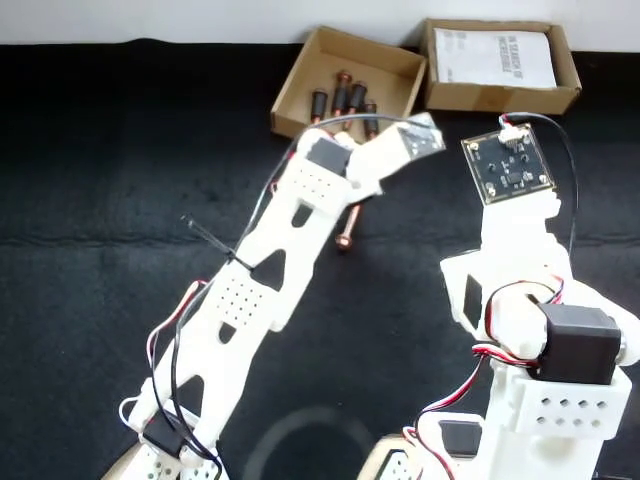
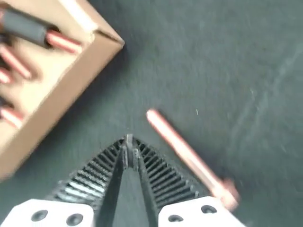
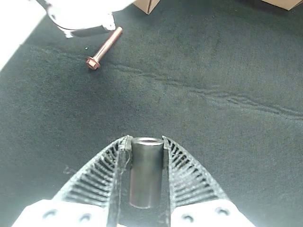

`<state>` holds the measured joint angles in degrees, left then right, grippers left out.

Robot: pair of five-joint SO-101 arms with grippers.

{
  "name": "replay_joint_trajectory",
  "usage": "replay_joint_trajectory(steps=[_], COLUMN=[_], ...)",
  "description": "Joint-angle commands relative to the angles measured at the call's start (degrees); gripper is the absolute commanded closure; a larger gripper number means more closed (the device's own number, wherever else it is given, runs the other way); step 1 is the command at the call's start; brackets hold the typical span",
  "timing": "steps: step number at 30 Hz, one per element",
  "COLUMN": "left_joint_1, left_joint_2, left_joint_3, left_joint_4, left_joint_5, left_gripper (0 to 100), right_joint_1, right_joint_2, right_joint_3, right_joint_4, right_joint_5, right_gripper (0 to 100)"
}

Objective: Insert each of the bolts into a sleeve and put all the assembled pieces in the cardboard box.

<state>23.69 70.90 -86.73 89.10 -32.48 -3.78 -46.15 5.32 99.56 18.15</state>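
The tabletop point(image 1: 100, 150) is covered in a black cloth with a few long creases running across it, and a strip of pale wall point(image 1: 200, 20) shows along the far edge. Two cardboard boxes sit back there side by side. The box point(image 1: 296, 92) nearer the middle is open and holds four assembled pieces point(image 1: 345, 100), lying roughly parallel. The second box point(image 1: 500, 98) has a printed paper point(image 1: 497, 55) in it.

One loose bolt point(image 1: 347, 230) lies flat on the cloth, near the open box. Its flanged head is toward the arms and its shank points away, toward the box. In the high view the far end of the shank runs under the left arm.

The left gripper point(image 2: 129, 141) hangs just over the cloth with its ribbed fingers pressed together and nothing between them. The bolt point(image 2: 184, 151) lies just beside it, at an angle to the fingers.

The right gripper point(image 3: 145, 139) is well apart from the bolt point(image 3: 104, 48), above bare cloth. It is parted only by the width of the sleeve point(image 3: 146, 172) — a dark metal tube clamped between the fingers. The sleeve's long axis runs along the fingers, with the open mouth at the fingertips facing away from the wrist.
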Motion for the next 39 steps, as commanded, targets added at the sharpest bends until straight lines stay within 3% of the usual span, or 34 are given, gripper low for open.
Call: replay_joint_trajectory(steps=[1,6,11,17,26,28,31,39], left_joint_1=[0.4,0.4,0.4,-0.4,0.4,0.31,0.22,-2.86], left_joint_2=[-1.63,-1.45,0.75,7.34,8.04,7.87,7.87,7.96], left_joint_3=[-5.41,-5.58,-5.85,-5.67,-1.89,-0.13,-0.22,-5.93], left_joint_4=[3.96,4.92,3.87,-6.33,-6.86,-6.42,-4.22,-1.85], left_joint_5=[-1.14,-0.97,-1.14,-1.14,-1.32,-3.16,-7.47,-6.68], left_gripper=[93,83,83,83,83,86,99,99], right_joint_1=[0.57,0.57,0.57,0.75,2.77,3.12,4.18,4.09], right_joint_2=[-0.75,-0.66,-0.66,-0.66,-0.66,-0.66,-0.66,-0.66], right_joint_3=[0.22,0.22,0.22,0.22,0.13,0.13,0.13,0.13], right_joint_4=[-0.75,-0.84,-0.84,-0.84,-1.01,-2.51,-4.0,-3.91], right_joint_5=[0.09,0.09,0.09,0.09,0.35,0.18,0.18,0.09], right_gripper=[99.0,99.0,99.0,99.0,99.0,99.0,99.0,99.0])
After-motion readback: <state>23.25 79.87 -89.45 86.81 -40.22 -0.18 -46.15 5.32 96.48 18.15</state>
